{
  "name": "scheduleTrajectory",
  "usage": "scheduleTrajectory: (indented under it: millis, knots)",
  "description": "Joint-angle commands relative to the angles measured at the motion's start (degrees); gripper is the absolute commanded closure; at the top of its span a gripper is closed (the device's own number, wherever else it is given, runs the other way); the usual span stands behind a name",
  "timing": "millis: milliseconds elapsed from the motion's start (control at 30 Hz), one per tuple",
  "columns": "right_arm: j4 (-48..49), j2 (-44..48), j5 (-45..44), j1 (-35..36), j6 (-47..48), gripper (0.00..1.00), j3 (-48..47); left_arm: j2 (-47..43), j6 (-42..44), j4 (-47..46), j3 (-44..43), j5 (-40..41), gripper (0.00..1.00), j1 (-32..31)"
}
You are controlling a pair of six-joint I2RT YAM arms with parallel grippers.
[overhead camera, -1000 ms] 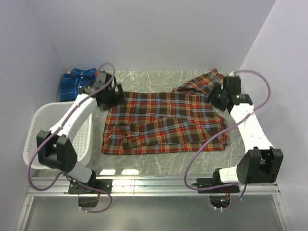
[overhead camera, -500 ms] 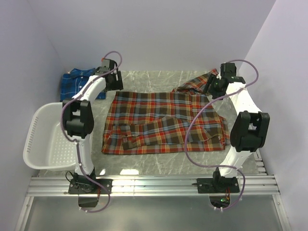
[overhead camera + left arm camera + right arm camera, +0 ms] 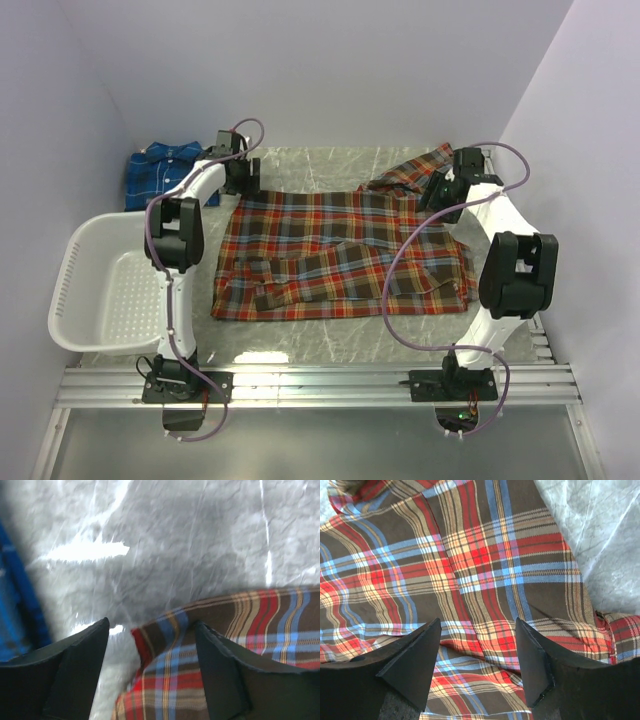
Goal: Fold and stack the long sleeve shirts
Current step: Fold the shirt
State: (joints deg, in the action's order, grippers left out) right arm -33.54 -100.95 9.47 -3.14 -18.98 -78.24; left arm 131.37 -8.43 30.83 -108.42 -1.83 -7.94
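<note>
Left tool (image 3: 151,625) wide over pointed corner, red plaid cloth shirt (image 3: 210,650)

Table (image 3: 330,345): bears both shirts and the basket.
Spread shirt (image 3: 340,255): lies in the middle of the table, between the two arms. One sleeve lies across its body, the other runs toward the far right corner.
Corner shirt (image 3: 155,175): lies in the far left corner, behind the basket, left of the spread shirt and apart from it.
Basket (image 3: 85,300): sits at the left edge, left of the spread shirt.
Left gripper (image 3: 240,182): over the spread shirt's far left corner, which lies between its fingers.
Right gripper (image 3: 442,190): over the spread shirt's far right part, beside the sleeve.
</note>
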Motion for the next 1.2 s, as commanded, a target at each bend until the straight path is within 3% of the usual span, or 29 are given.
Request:
scheduleTrajectory:
  millis: [0, 200, 300, 333, 467, 800, 1000, 1167]
  knots:
    - [2.34, 3.30, -1.48, 0.24, 0.61, 0.32, -0.51, 2.22, 2.44, -1.39, -4.16, -2.48, 0.28, 0.03]
    - [3.30, 3.74, -3.32, 0.24, 1.84, 0.32, 0.63, 2.75, 3.77, -1.73, -2.07, -4.23, 0.42, 0.03]
    - [3.22, 2.95, -4.37, 0.32, 2.98, 0.32, -0.68, 2.75, 3.86, -1.47, -2.06, -4.85, 0.58, 0.12]
    - [3.22, 2.69, -5.25, 0.24, 3.51, 0.32, -1.65, 2.75, 3.94, -1.39, -2.14, -5.64, 0.71, 0.04]
    - [4.44, 1.19, -7.19, 0.06, 6.23, 0.32, -4.55, 2.84, 4.12, -1.03, -2.50, -6.52, 0.98, 0.03]
    - [4.10, -9.70, -0.25, -0.55, 15.73, 0.39, -13.33, 1.35, 5.26, -1.65, -1.00, -6.79, 0.99, 0.12]
    - [3.04, -16.73, 1.77, -1.26, 16.96, 0.52, -19.66, -0.15, 4.30, -1.39, -1.09, -6.26, 0.99, 0.03]
    - [3.04, -20.51, 2.04, -1.61, 16.70, 0.49, -22.04, -0.68, 3.94, -1.12, -0.65, -6.26, 1.00, 0.03]
